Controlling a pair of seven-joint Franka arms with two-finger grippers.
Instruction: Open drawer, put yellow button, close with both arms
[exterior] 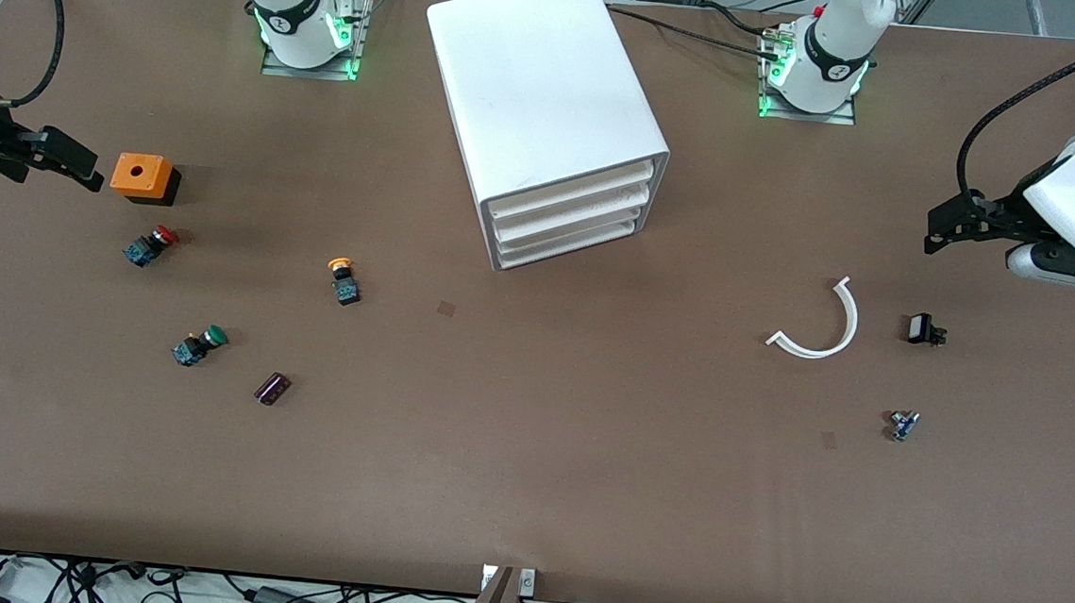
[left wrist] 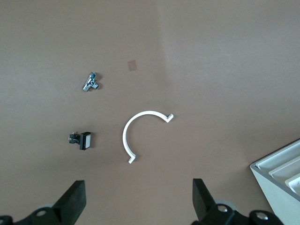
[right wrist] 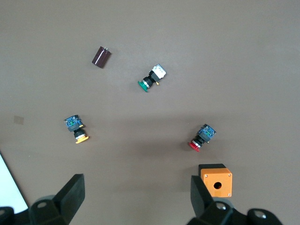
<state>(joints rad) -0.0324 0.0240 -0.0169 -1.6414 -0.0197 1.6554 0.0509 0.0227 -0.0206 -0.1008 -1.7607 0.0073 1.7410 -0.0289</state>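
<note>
**Both arms wait, drawer shut, nothing yet begun**

The cabinet (exterior: 551, 104) stands mid-surface with its top drawer (exterior: 572, 189) closed; the opening step looks still to come. The left gripper (exterior: 941, 233) hangs over the left arm's end of the surface, jaws spread wide and empty, a white arc (left wrist: 140, 133) lying on the surface beneath and ahead of them; the right gripper (exterior: 65, 164) hovers at the right arm's end, jaws equally wide and empty, an orange box (right wrist: 216, 181) just under one finger. The yellow button (right wrist: 76, 129) lies on its side well ahead of the right jaws, apart from the red button (right wrist: 201, 137) and green button (right wrist: 151, 78). Next, probably, one arm must reach the drawer front and pull; the low, shallow front may leave the jaws little to catch.
</note>
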